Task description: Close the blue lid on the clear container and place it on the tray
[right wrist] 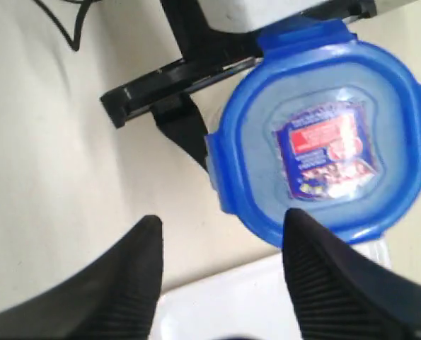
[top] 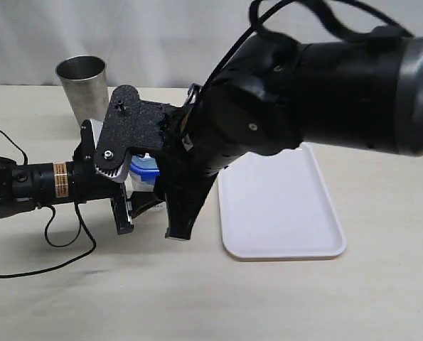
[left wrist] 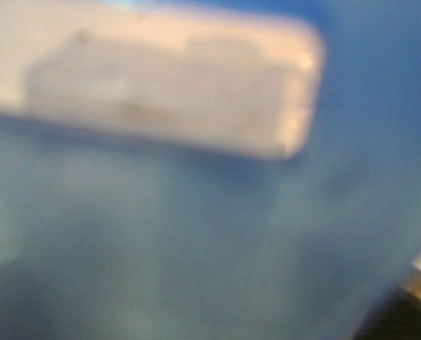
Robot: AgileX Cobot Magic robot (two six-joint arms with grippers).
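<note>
Right jaws spread empty at the edge of the blue lid (right wrist: 322,138); left jaws unclear.

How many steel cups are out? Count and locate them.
1. The steel cup stands upright at the far left, behind the left arm; the right arm could hide others.

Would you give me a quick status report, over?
Right end effector open near blue lid. Left end effector beside clear container, grip unclear. Lid on container, off white tray. Steel cup stands apart.
</note>
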